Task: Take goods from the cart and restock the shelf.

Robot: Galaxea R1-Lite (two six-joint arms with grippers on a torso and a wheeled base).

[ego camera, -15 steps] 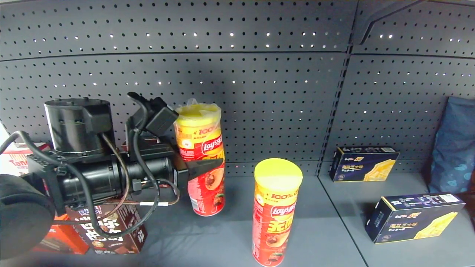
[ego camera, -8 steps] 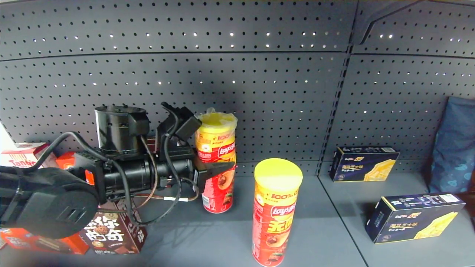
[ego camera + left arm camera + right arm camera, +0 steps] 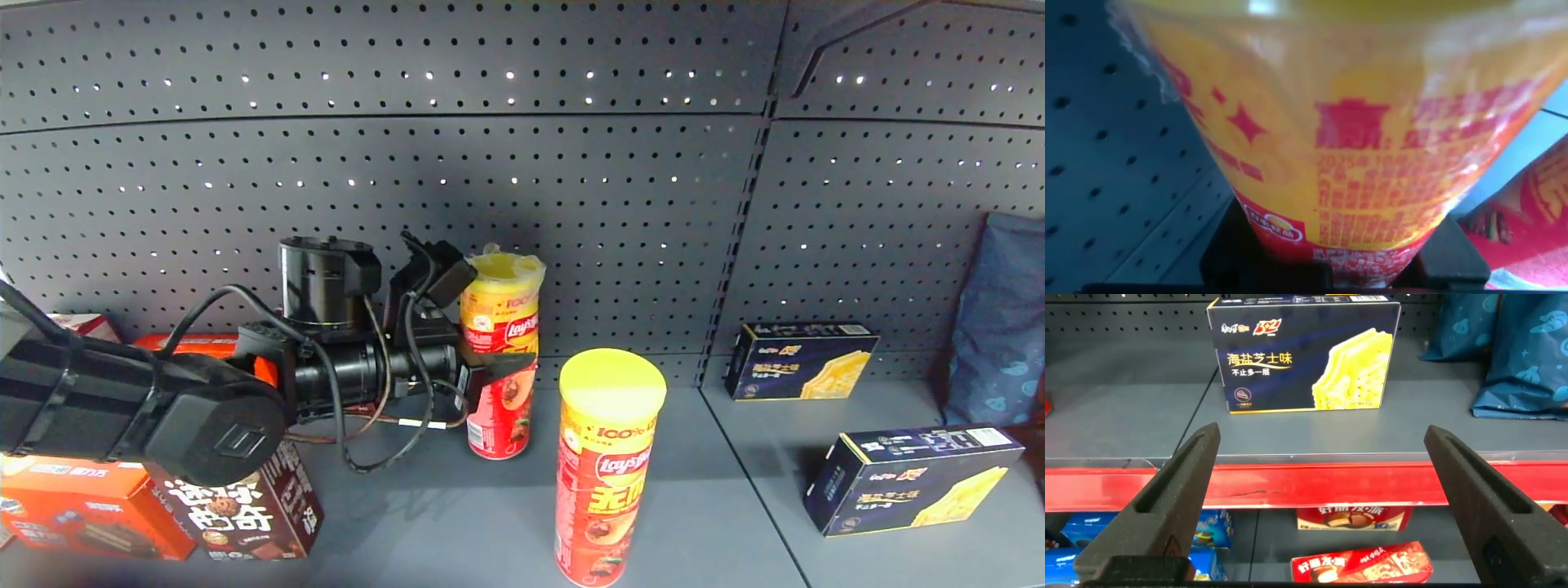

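Restocking looks partly done: one front can [image 3: 608, 465] of crisps already stands upright on the shelf [image 3: 457, 531], and a second, the held can [image 3: 500, 314], is upright behind the front can and to its left, close to the pegboard back wall. Its base sits at or just above the shelf; which of the two I cannot tell, so I judge the release is what remains for this item, with any further goods from the cart to follow. The left fingers [image 3: 494, 365] are clamped on the held can around its middle, one finger crossing its label, and the left wrist view shows the dark fingers [image 3: 1234, 255] pressed against both sides of the can. The right fingers [image 3: 1167, 498] are spread wide and grip nothing, held low, well right of the front can, before a blue box [image 3: 1302, 355] at the shelf edge.
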